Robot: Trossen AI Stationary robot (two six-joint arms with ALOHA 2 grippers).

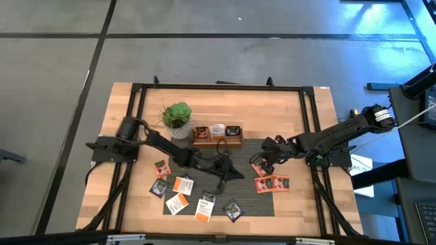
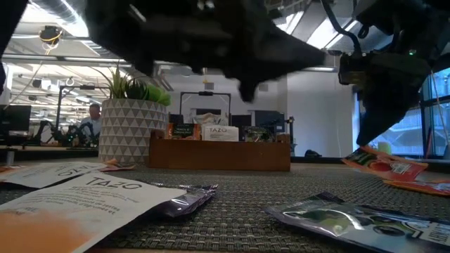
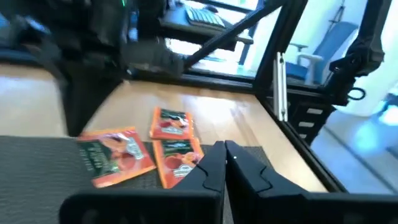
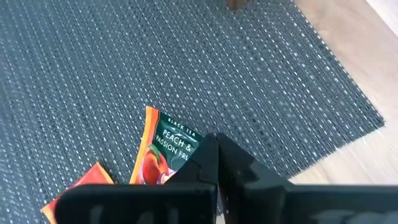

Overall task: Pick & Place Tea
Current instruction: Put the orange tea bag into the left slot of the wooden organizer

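Tea sachets lie scattered on the dark woven mat (image 1: pixel 245 197): white-and-orange ones (image 1: pixel 206 206), dark ones (image 1: pixel 233 209) and orange-red ones (image 1: pixel 271 183). My right gripper (image 1: pixel 263 162) is over the mat's right part, shut on an orange-red peach sachet (image 4: pixel 163 146), which stands tilted in the low view (image 2: pixel 383 165). A second orange-red sachet (image 4: pixel 74 186) lies flat beside it. My left gripper (image 1: pixel 231 173) hangs shut and empty over the mat's middle, with three orange-red sachets (image 3: pixel 171 121) ahead of it in the left wrist view (image 3: pixel 225 155). My right gripper has the peach sachet by one edge (image 4: pixel 189 149), which runs in behind its shut fingertips (image 4: pixel 208 155); the fingers hide the contact itself. The fingers come from above, slanting down. The sachet is tilted with that side raised; whether its far end rests on the mat, I cannot tell.
The brown wooden tray (image 1: pixel 218 135) stands at the mat's far edge with sachets upright in its compartments (image 2: pixel 218 132). The potted plant (image 1: pixel 177 119) stands left of it. A black frame (image 1: pixel 310 136) borders the table. People and desks show in the room behind.
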